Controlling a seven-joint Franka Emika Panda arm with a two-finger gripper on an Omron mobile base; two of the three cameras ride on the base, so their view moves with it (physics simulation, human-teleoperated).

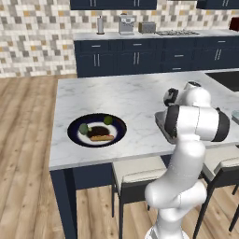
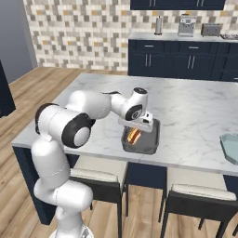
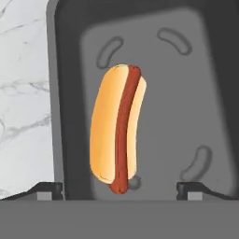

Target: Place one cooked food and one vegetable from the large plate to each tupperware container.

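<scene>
One glossy hot dog [image 3: 117,133], dark grey tray [image 3: 205,93]

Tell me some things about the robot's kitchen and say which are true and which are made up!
1. A hot dog lies in the dark grey tray. True.
2. The claw is squeezing the hot dog. False: its two tips stand wide apart, on either side of the hot dog, and hold nothing.
3. The big round plate has no food on it. False: it holds two green vegetables and two more cooked pieces.
4. The pale teal tray sits on the same marble counter. True.
5. The dark grey tray is on the floor. False: it sits on the counter near its front edge.
</scene>
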